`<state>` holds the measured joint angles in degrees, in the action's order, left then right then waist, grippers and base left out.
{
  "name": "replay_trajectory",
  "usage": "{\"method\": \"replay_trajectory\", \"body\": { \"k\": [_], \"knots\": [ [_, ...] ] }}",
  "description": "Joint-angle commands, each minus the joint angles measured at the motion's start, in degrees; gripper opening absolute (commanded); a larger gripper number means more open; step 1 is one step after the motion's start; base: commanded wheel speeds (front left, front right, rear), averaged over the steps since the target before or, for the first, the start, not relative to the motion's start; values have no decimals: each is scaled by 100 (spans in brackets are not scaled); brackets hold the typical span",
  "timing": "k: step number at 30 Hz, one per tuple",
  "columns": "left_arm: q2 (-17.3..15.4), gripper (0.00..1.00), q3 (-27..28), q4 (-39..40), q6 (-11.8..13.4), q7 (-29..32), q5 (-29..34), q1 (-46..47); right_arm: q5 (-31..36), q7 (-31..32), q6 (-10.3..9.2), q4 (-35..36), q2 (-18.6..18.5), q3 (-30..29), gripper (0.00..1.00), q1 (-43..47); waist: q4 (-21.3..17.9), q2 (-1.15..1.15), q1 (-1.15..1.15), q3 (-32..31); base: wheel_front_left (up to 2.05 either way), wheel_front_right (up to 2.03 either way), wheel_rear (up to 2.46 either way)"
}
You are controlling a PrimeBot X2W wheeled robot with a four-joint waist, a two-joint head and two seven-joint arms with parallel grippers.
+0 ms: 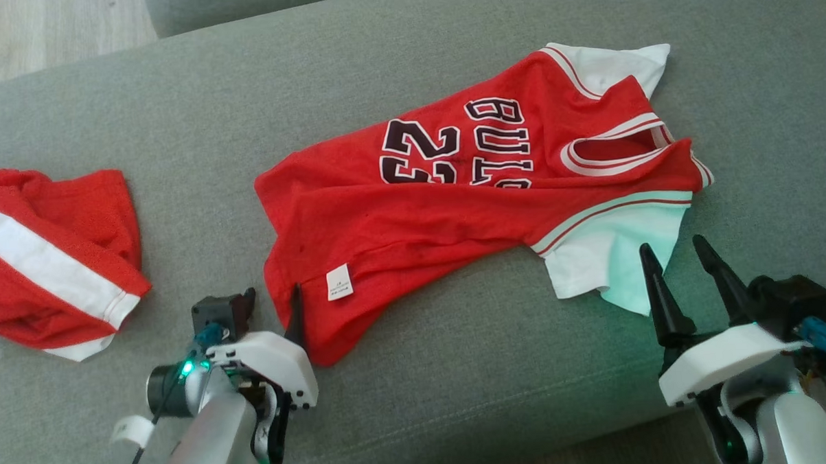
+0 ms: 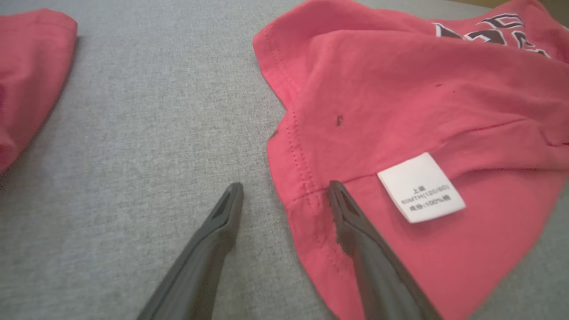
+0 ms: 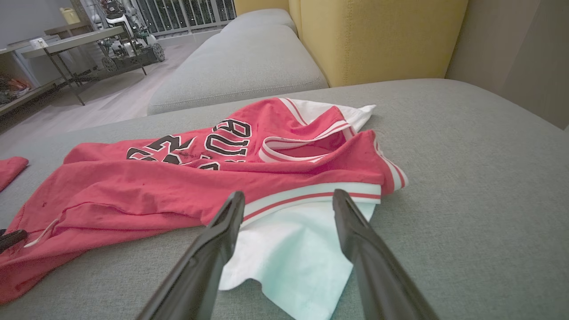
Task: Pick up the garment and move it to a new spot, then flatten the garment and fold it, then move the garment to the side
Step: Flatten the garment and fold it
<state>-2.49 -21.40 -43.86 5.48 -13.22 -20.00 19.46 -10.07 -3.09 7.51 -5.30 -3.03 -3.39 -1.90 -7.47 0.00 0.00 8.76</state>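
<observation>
Jaws on both arms stand wide apart, empty. My left jaws straddle the bottom hem of the jersey [image 1: 453, 203] just beside its care label [image 1: 339, 282], one side over cloth, the other over bare sofa seat [image 1: 460, 395]. My right jaws bracket its white sleeve [image 1: 613, 252]. I judge this is set for a two-corner lift. The jersey lies rumpled, its near side doubled over. A second red garment [image 1: 50, 265] lies well apart beyond the hem end, with open cushion past the sleeve.

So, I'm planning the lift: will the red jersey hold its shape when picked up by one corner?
Probably floppy: the red jersey lies in soft folds on the grey cushion. Likely light: its thin white sleeve curls at the edge. Held by one corner, the rest would probably hang.
</observation>
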Motion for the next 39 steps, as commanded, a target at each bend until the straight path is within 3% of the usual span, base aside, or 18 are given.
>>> {"method": "replay_trajectory", "body": {
  "k": [1,4,5,6,7,16,21,27,33,39],
  "knots": [
    [-39,100,147,56,-20,-73,-52,283,45,-41,-2,166,-82,93,100,-255,-3,0,0,9,0,0,0],
    [-39,100,70,-110,-55,-94,-139,373,65,-48,-2,143,-80,58,100,-255,3,0,0,6,0,0,0],
    [-39,85,49,-152,-102,-98,-215,391,73,-51,-2,131,-79,56,100,-251,6,0,0,3,0,0,0],
    [-39,18,22,-172,-164,-101,-317,404,78,-50,-2,117,-78,57,100,-249,11,0,0,-2,0,0,0],
    [-39,0,-25,-186,-210,-105,-384,417,83,-41,-2,97,-76,56,100,-244,16,0,0,-10,0,0,0],
    [-64,0,-28,220,-80,-171,-398,470,69,170,-2,-190,-13,-411,100,-224,147,0,0,-94,0,0,0],
    [-150,0,157,1183,48,-175,-195,125,-730,322,-2,-764,11,-809,100,-257,278,0,0,-182,0,0,0],
    [-235,0,262,2351,79,-176,138,-317,-1422,349,-2,-1426,13,-596,100,-368,442,0,0,-196,0,0,0],
    [-217,0,345,2868,122,-177,240,-603,-1764,253,-2,-2078,14,-511,100,-577,539,0,0,-169,0,0,0],
    [-170,0,298,3081,104,-177,318,-664,-1671,2,-2,-2913,14,-550,100,-901,666,0,0,-146,0,0,0]
  ]
}}
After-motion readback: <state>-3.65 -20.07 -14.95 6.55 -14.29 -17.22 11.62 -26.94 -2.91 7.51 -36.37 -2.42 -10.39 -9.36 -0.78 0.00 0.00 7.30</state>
